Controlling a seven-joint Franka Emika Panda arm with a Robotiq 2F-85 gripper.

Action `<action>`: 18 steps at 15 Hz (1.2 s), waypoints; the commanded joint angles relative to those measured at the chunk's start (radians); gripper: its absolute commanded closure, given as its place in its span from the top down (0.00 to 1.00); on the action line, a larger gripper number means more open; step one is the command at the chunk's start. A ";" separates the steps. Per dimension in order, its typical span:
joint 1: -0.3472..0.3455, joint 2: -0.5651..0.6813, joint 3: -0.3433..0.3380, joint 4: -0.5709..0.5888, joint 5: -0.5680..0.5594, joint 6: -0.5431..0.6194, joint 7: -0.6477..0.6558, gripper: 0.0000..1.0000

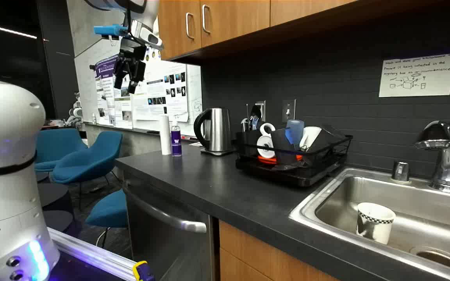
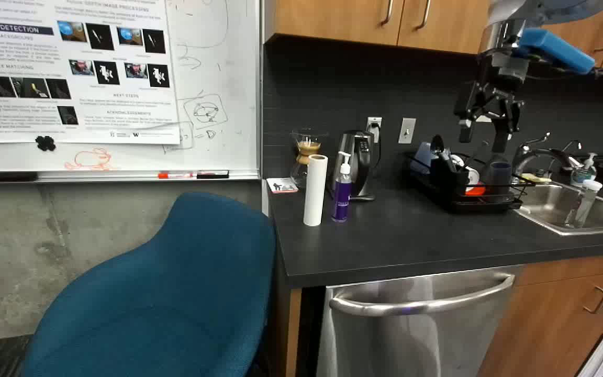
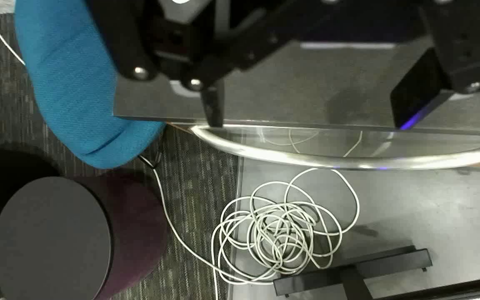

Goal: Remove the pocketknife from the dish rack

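As far as can be judged, only at the outset of the task, with no sign of anything taken out. Begin with the long, dark-grey worktop (image 1: 217, 191), fitted with a rectangular stainless-steel sink (image 1: 303, 212). Just beside the sink, on the worktop, see in both exterior views a low black dish rack (image 1: 303, 180), wire above and tray below. Next, note the black two-fingered pincer (image 2: 483, 137), hanging high in an exterior view, well apart from the rack: spread wide, with hold of nothing, and aimed, to judge by the wrist view, more at the worktop's front edge than at the rack. Inside the rack, spot a rounded blue cup (image 1: 295, 132) and an orange-red piece (image 1: 266, 160), too unclear to name. Last and smallest, cannot make out the pocketknife, colour and shape untold; presumably somewhere in the rack, going by the task's words alone, but in which part impossible to say. Left to do, probably all of it: reach across, close on the pocketknife, lift clear of the wire, set down outside.
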State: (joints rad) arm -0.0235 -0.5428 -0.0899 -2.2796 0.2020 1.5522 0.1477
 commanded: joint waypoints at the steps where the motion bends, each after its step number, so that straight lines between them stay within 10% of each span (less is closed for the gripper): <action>1: -0.025 0.002 0.019 0.002 0.008 -0.005 -0.010 1.00; 18: -0.034 0.002 0.017 0.000 0.028 -0.008 -0.016 1.00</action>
State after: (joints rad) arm -0.0353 -0.5426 -0.0900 -2.2828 0.2225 1.5490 0.1407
